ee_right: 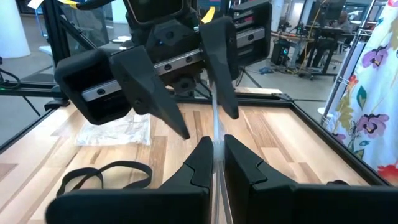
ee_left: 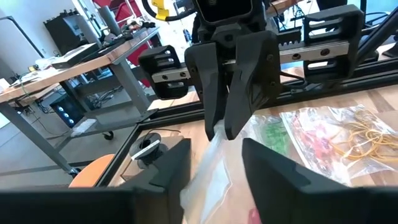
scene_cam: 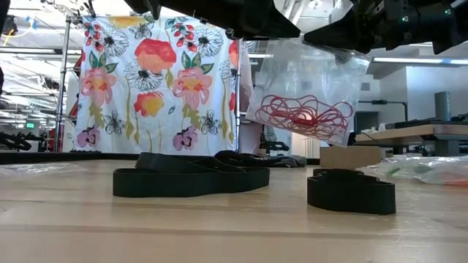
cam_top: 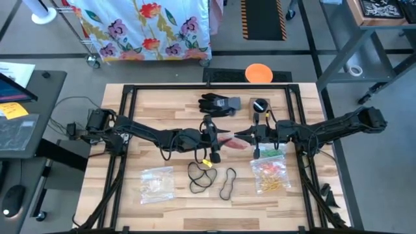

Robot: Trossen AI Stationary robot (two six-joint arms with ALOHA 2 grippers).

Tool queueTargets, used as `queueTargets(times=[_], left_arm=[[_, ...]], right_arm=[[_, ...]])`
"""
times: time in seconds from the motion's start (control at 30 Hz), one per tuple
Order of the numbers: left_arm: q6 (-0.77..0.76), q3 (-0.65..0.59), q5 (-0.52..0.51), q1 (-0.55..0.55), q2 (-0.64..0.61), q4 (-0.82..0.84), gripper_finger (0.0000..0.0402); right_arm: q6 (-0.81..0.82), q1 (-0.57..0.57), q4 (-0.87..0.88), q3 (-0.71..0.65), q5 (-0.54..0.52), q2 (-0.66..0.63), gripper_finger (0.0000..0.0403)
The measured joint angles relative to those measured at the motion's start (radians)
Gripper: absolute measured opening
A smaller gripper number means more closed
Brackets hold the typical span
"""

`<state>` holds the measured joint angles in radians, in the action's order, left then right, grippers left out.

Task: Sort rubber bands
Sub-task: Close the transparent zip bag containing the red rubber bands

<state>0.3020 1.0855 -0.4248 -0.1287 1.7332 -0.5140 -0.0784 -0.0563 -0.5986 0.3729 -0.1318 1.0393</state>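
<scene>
The right gripper's (ee_right: 213, 163) two dark fingers are pressed together on the thin edge of a clear plastic bag (scene_cam: 311, 91), pinching it above the middle of the bench (cam_top: 162, 104). The bag hangs in the air with a tangle of thin red rubber bands (scene_cam: 303, 113) gathered at its bottom. Facing it from the left, the left gripper (ee_left: 214, 165) has its fingers spread on either side of the same bag's film, not pressed onto it. The two grippers meet nose to nose over the bench centre, each arm reaching in from its own side.

Below them, on the near part of the light wooden bench, lie wide black rubber loops (cam_top: 202, 177), one to the left and another black loop (cam_top: 228, 184) just right of it. On the near right rests a second clear bag (cam_top: 272, 174) holding red and yellow rubber bands, with green ones in a separate bag just behind it. On the near left sits another clear bag (cam_top: 156, 183) with pale contents. At the far side, a black glove (cam_top: 214, 103) lies flat. Beyond the bench hangs a white cloth with printed flowers (scene_cam: 157, 80).
</scene>
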Motion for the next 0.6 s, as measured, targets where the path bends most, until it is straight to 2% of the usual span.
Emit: queueTargets(times=[0.27, 0.6], left_arm=[[-0.008, 0.0, -0.002, 0.0, 0.0, 0.001, 0.0015], [-0.005, 0.0, -0.066, -0.01, -0.001, -0.001, 0.0002]], right_arm=[[0.0, 0.0, 0.0, 0.0, 0.0, 0.0, 0.0022], [0.0, 0.001, -0.003, 0.001, -0.001, 0.0, 0.0022]])
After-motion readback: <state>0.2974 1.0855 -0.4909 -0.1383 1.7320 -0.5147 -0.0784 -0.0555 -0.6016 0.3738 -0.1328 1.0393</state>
